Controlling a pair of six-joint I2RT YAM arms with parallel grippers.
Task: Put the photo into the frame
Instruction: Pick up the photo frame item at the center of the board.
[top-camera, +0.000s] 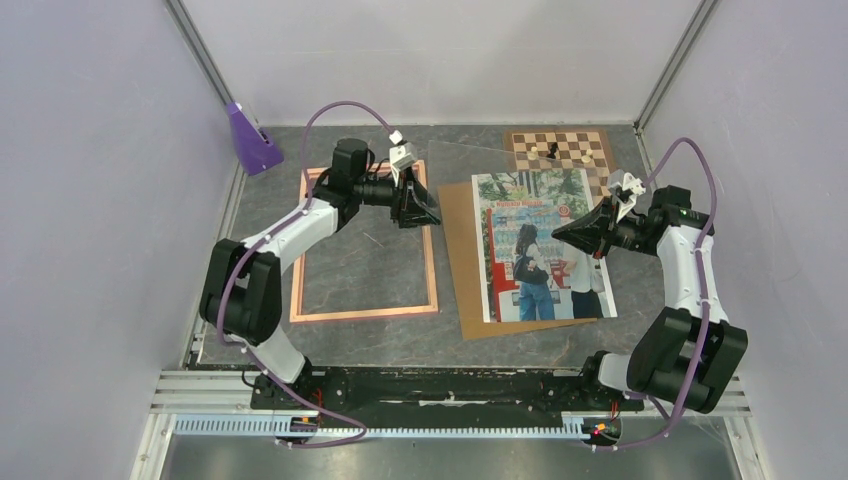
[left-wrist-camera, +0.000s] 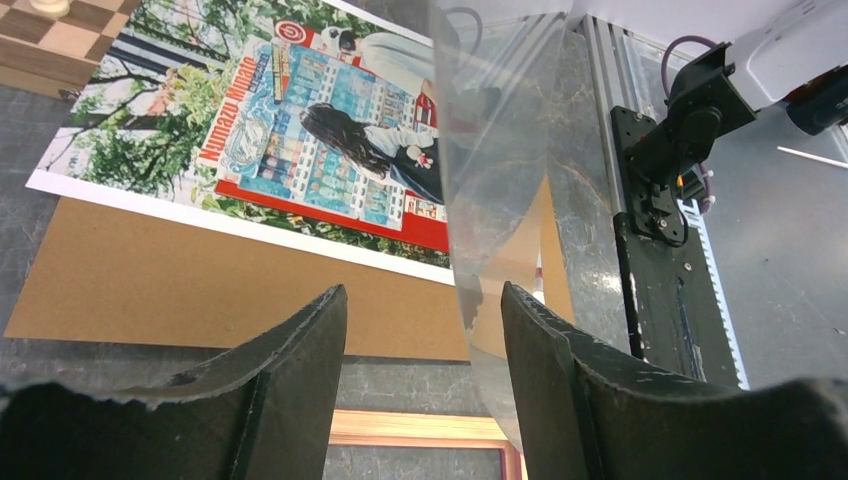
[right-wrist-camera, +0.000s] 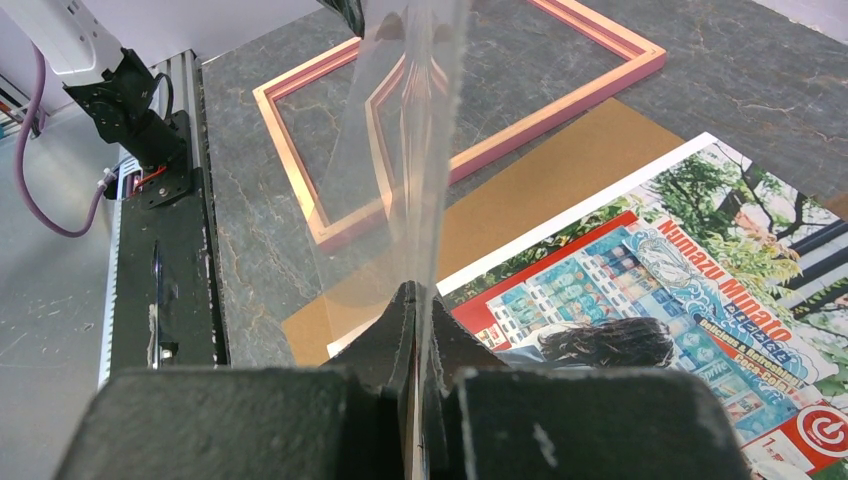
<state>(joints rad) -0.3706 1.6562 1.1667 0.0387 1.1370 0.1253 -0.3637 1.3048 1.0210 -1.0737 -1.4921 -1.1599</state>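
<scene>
Over on the left the frame (top-camera: 365, 312) lies flat on the grey table (top-camera: 400, 340), and inside its rails I see only bare tabletop. At its far right corner hangs the left gripper (top-camera: 428, 208), its two dark fingers (left-wrist-camera: 290, 390) standing well apart. One end of a clear sheet (top-camera: 480, 165) (the glazing, I'd guess) stands upright in the gap, close to one finger, but nothing is clamping it there.

Moving right, the sheet spans the air above a brown backing board (top-camera: 458, 250). The photo (top-camera: 540, 250) lies face up on that board, well clear of the frame and untouched by either arm. At the far end the right gripper (top-camera: 562, 230) is pinched tight on the sheet's edge and, as far as I can tell, carries it alone.

So the step in hand looks like placing the glazing, with the photo's turn to follow. Next, I reckon, the left gripper needs to close on its end of the sheet while the right arm keeps still, then lets go. A thin pane held from one edge may sag or twist, so a slow lowering seems wise.
</scene>
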